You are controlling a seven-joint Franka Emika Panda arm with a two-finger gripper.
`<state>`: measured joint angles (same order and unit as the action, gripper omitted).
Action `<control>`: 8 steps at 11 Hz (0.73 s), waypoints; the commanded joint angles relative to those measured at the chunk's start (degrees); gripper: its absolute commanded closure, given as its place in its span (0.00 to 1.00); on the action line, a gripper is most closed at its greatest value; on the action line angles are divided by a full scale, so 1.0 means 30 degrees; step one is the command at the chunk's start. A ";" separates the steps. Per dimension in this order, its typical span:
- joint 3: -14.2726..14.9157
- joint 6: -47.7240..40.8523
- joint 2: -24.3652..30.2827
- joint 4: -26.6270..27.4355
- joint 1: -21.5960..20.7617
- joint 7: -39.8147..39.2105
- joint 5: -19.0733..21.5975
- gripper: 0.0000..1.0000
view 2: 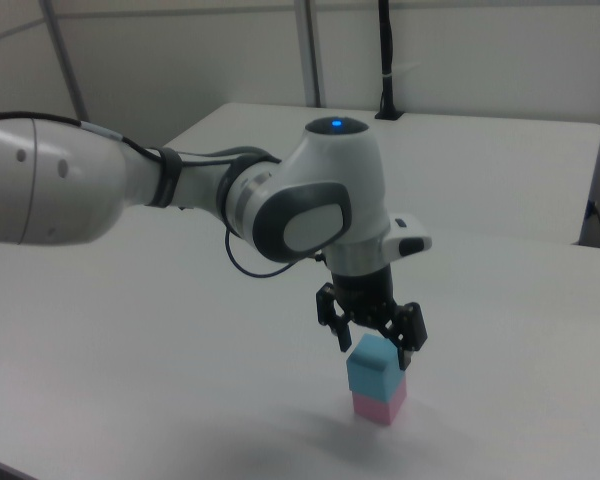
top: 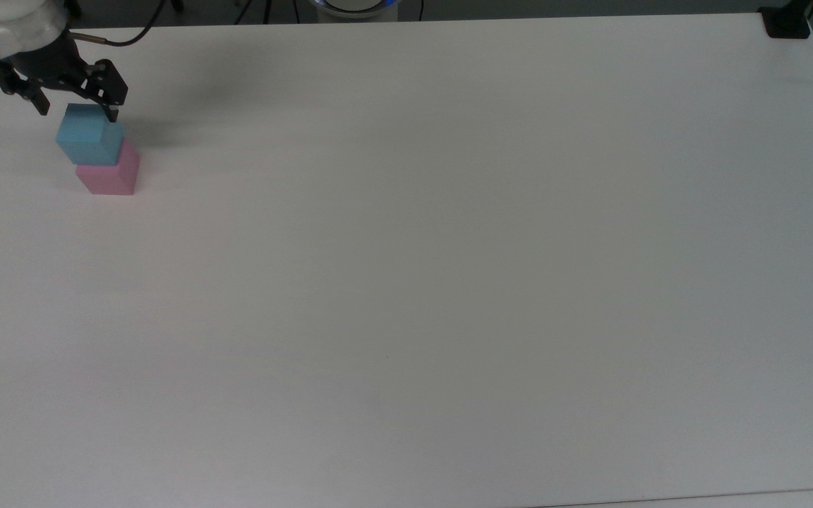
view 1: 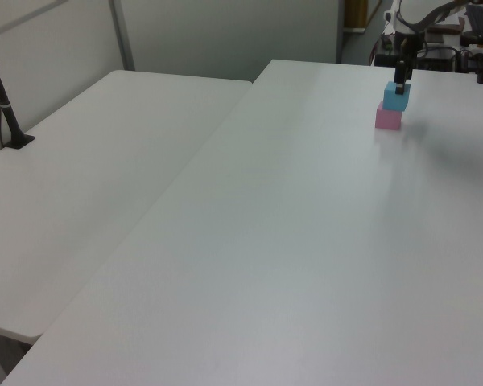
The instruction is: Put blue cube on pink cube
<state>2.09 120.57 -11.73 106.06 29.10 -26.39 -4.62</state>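
The blue cube (top: pixel 89 141) rests on top of the pink cube (top: pixel 110 173) near the top view's upper left corner. The same stack appears in the left view, blue cube (view 1: pixel 397 97) over pink cube (view 1: pixel 389 118), and in the right view, blue cube (view 2: pixel 374 365) over pink cube (view 2: pixel 380 404). My gripper (top: pixel 76 111) hovers just above the blue cube, open, its black fingers straddling the cube's top edges without holding it. It is seen above the stack in the right view (view 2: pixel 374 346) and the left view (view 1: pixel 401 80).
The white table (top: pixel 449 247) spreads wide to the top view's right. A black clamp mount (top: pixel 786 22) sits at its upper right corner. A second white table (view 1: pixel 80 185) with a black post (view 1: pixel 4 104) lies at the left view's left.
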 commanded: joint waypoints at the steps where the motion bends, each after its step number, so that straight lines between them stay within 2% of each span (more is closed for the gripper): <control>1: 0.0095 -0.4458 0.1503 -0.2644 0.0084 0.2136 0.1650 0.00; 2: 0.0095 -0.6071 0.1854 -0.3701 -0.0061 0.3306 0.1831 0.00; 4: -0.0109 -0.7489 0.3285 -0.4384 -0.0906 0.5648 0.1832 0.00; 7: 0.0212 -0.8311 0.5163 -0.4415 -0.3802 0.9021 0.1716 0.00; 8: 0.1054 -0.8807 0.5516 -0.4415 -0.5465 0.9842 0.1628 0.00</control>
<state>1.60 96.95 1.57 91.87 20.97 -2.75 0.23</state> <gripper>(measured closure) 0.000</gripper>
